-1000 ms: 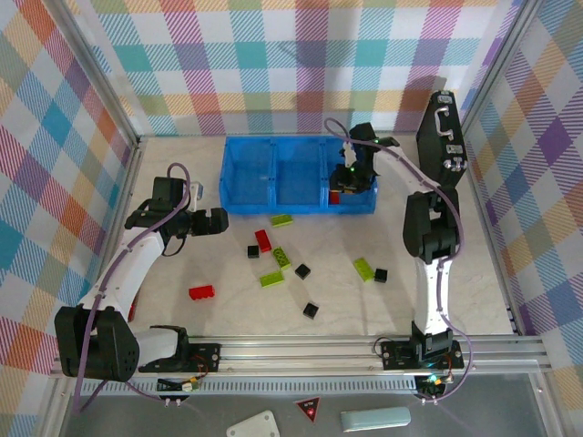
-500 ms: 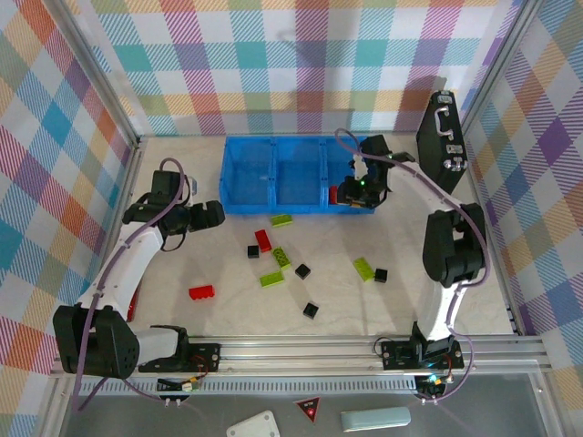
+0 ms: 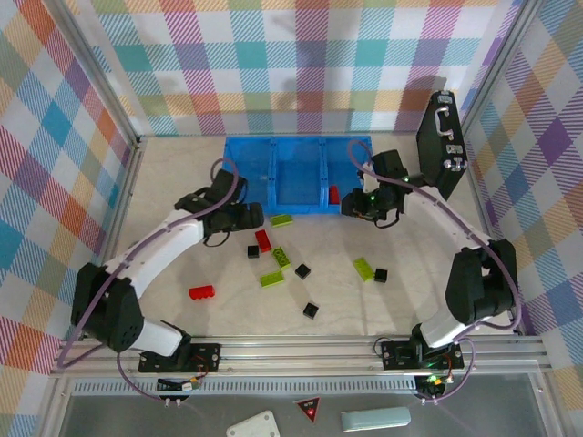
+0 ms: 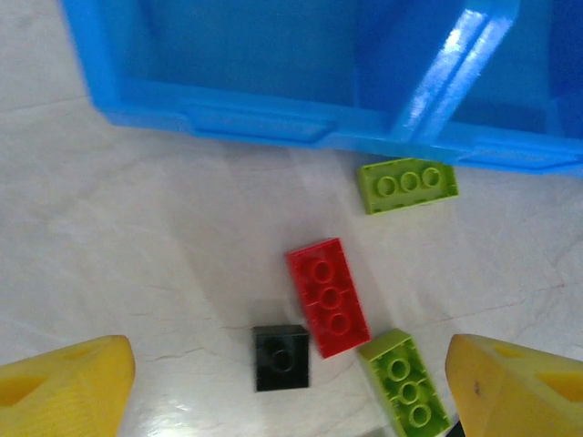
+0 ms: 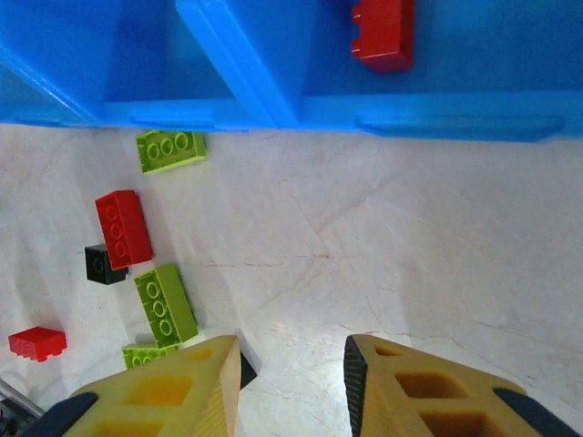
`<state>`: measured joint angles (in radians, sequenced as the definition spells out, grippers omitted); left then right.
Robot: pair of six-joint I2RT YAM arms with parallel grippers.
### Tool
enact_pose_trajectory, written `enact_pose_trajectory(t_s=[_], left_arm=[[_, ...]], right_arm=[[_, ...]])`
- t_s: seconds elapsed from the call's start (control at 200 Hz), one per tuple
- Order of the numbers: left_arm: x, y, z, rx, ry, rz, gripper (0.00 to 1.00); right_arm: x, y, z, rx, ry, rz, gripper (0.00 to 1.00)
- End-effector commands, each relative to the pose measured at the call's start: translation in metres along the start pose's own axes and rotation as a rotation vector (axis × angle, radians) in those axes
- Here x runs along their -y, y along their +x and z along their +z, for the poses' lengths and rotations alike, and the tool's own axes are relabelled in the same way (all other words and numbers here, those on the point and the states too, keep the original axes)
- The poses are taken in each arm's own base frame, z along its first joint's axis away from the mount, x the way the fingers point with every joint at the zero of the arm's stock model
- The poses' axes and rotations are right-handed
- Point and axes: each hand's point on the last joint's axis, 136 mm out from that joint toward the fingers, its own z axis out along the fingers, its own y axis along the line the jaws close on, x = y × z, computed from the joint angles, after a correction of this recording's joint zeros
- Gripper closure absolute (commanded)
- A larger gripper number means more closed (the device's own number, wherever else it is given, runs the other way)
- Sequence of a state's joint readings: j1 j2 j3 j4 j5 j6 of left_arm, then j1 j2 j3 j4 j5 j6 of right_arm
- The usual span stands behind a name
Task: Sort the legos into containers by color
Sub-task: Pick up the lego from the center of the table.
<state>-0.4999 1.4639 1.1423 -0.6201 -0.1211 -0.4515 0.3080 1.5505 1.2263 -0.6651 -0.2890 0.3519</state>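
Top external view puts the blue tray [image 3: 296, 177] at 12 o'clock on the table [image 3: 246, 314], its three compartments side by side. A sorted red brick [image 3: 334, 193] lies in the right-hand compartment, close to the near wall. The right gripper [image 3: 352, 208] hangs just outside that wall, at about 5 o'clock from the sorted red brick. In the right wrist view its yellow fingers [image 5: 428, 391] stand parted over bare tabletop, released, with nothing between them. The left gripper [image 3: 253, 217] hovers at 7 o'clock of the tray, near the left compartment's front wall. In the left wrist view its fingers [image 4: 64, 382] are spread wide and empty. Under it a lime brick [image 3: 281, 219] lies just beside the tray wall. Toward 6 o'clock is a loose red brick [image 3: 263, 240], with a black brick [image 3: 252, 250] at its 7 o'clock and a second lime brick [image 3: 281, 258] at its 5 o'clock. Farther out lie a third lime brick [image 3: 271, 279], a far red brick [image 3: 201, 292] at 8 o'clock, and a fourth lime brick [image 3: 363, 268] at 4 o'clock. A black briefcase [image 3: 444, 137] stands at 2 o'clock.
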Motion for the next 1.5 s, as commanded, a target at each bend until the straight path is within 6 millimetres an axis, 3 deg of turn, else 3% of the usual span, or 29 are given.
enact_pose_trajectory(t_s=[0.0, 0.225, 0.615, 1.04, 1.495], left_arm=[[0.023, -0.015, 0.01, 0.066, -0.025, -0.034, 0.13], [0.059, -0.01, 0.049, 0.048, -0.06, 0.014, 0.12], [0.077, -0.004, 0.106, 0.039, -0.095, 0.021, 0.14], [0.082, 0.001, 0.137, 0.05, -0.134, 0.029, 0.12], [0.072, 0.002, 0.156, 0.082, -0.198, 0.041, 0.18]], right_arm=[[-0.005, 0.004, -0.006, 0.022, -0.018, -0.013, 0.63], [-0.002, 0.013, -0.011, 0.019, -0.013, -0.026, 0.63], [0.002, 0.021, -0.013, 0.023, -0.003, -0.036, 0.63], [0.005, 0.027, -0.009, 0.01, -0.003, -0.032, 0.63], [0.003, 0.028, -0.017, 0.02, -0.004, -0.036, 0.62]])
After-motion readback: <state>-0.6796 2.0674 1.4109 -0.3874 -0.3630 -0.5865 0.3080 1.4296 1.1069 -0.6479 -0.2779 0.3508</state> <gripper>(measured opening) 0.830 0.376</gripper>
